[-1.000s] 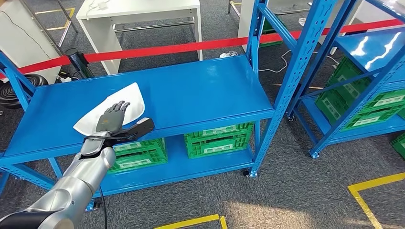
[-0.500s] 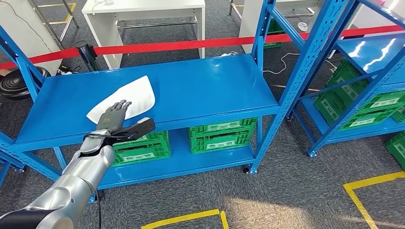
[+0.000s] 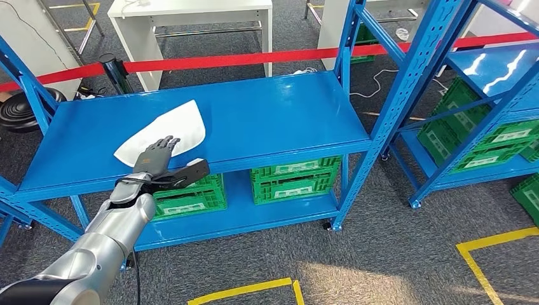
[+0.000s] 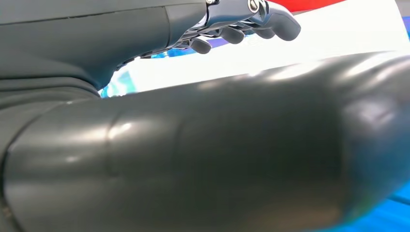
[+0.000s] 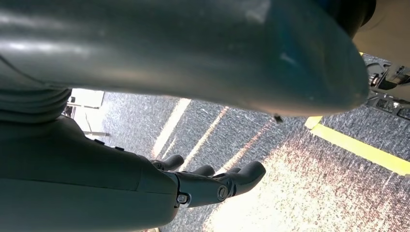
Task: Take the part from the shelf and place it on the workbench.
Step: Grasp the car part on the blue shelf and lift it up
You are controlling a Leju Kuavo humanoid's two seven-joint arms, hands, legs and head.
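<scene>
A flat white part (image 3: 170, 126) lies on the top board of the blue shelf (image 3: 279, 117), toward its left front. My left hand (image 3: 157, 160) reaches in over the shelf's front edge with fingers stretched flat over the near end of the part and the thumb sticking out to the right. I cannot tell if it touches the part; it grips nothing. In the left wrist view the dark fingers (image 4: 241, 30) hover over the white part (image 4: 319, 43). My right hand (image 5: 203, 186) hangs over the grey floor, fingers loosely extended and holding nothing.
Green crates (image 3: 292, 181) stand on the shelf's lower board. A red barrier tape (image 3: 254, 58) runs behind the shelf, with a white table (image 3: 191, 13) beyond. A second blue rack (image 3: 483, 95) with green crates stands at the right. Yellow lines (image 3: 489, 254) mark the floor.
The whole picture shifted since a second ago, so the camera moved. My left hand stays stretched over the part's near end, barely shifted. The part lies where it was.
</scene>
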